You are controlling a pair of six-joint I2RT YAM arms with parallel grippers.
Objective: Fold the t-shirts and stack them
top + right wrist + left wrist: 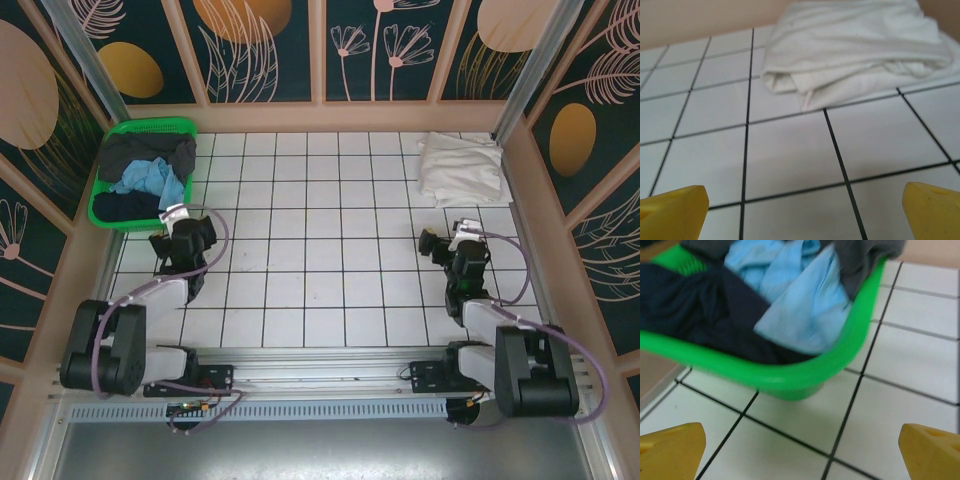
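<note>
A folded pile of white t-shirts (460, 168) lies at the far right corner of the tiled table; the right wrist view shows the white t-shirts (855, 50) straight ahead, a tile or so beyond the yellow fingertips (675, 210). My right gripper (452, 240) is open over bare tiles, nothing between its fingers. My left gripper (178, 238) is open too, just in front of the green basket (145, 170). From the left wrist, its yellow fingertips (670, 450) stand wide apart, with the basket (770, 375) close ahead.
The basket holds dark grey and black garments (695, 310) and a light blue cloth (800, 300). Low beige walls (330, 117) border the white tiled surface (320, 250) on three sides. Both arm bases sit at the near edge.
</note>
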